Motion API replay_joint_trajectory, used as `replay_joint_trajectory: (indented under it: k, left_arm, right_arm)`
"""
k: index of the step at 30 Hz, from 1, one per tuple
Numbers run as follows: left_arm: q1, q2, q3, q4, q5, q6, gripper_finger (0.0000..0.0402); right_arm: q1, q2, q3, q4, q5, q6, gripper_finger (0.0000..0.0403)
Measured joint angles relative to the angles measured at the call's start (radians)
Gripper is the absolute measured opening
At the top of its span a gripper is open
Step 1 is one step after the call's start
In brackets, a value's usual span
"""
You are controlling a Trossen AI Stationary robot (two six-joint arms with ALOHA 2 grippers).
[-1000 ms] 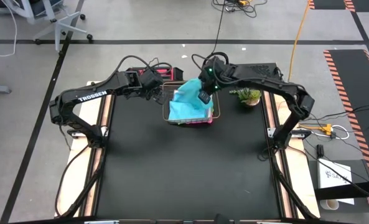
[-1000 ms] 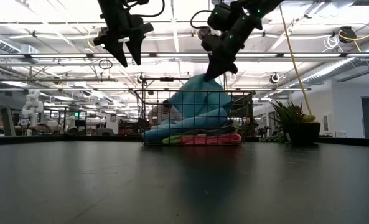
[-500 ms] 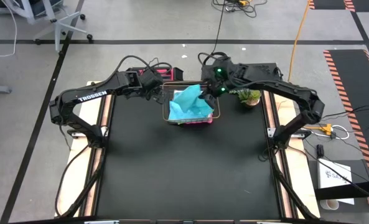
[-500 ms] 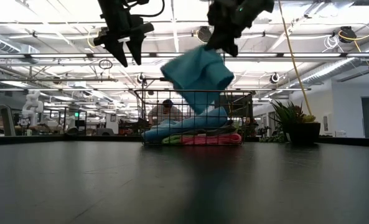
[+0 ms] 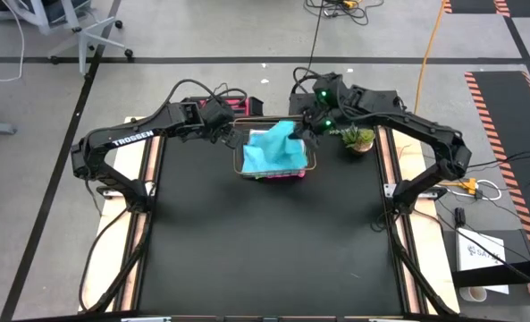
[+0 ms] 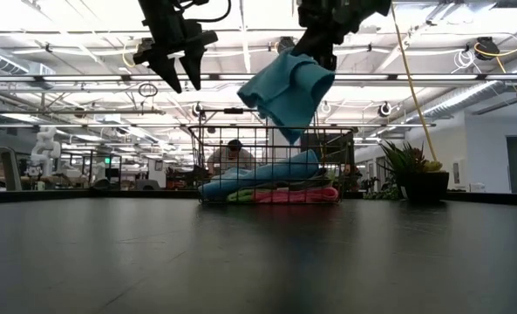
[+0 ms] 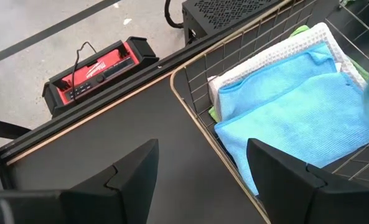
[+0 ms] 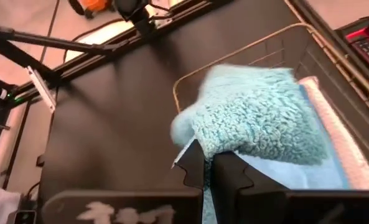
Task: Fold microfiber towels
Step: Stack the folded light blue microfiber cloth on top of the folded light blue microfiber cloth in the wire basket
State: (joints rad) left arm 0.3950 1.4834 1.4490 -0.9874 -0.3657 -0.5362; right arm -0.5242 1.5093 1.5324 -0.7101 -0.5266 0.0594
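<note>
The right claw (image 6: 321, 59) is pinched shut on a turquoise towel (image 6: 286, 92), holding it in the air above the copper wire basket (image 5: 276, 159) at the far middle of the tabletop (image 5: 265, 241). The cloth hangs from that single pinch in a loose bunch, with folds drooping toward the basket rim, which suggests it is light, soft and limp: it will not hold any shape by itself and will likely need to be laid flat before a fold can be made. Its fuzzy pile looks grippy rather than slick, so a pinch at a corner or along a hem should hold; the present grip seems to be nearer a bunched edge than a clean corner. The left claw (image 6: 174, 72) hovers just left of the basket, high off the tabletop, its fingers partly open and carrying nothing. In the basket lie the remaining towels (image 7: 296, 112): another turquoise one on top, a pale grey one under it, lime green and pink showing at the edges. The wire walls are the main snag risk for a dangling cloth. A potted plant (image 5: 356, 138) stands just right of the basket, near the right arm. The whole near part of the dark tabletop lies open, giving room to spread the towel.
</note>
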Motion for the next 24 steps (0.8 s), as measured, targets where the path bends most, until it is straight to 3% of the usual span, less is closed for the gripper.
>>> replay_joint_trajectory:
  k: [8,21,24]
  left_arm:
    - [0.0,0.0,0.0,0.001,0.0,0.0,0.0246]
    - [0.0,0.0,0.0,0.002,0.0,0.0,0.0246]
    - [0.0,0.0,0.0,0.002,0.0,0.0,0.0245]
  right_arm:
    - [-0.027,0.06,0.106,-0.145,-0.079,-0.095,0.0]
    - [-0.026,0.471,0.626,-0.543,-0.048,-0.448,0.0]
    - [-0.026,0.525,0.675,-0.574,-0.058,-0.488,0.0]
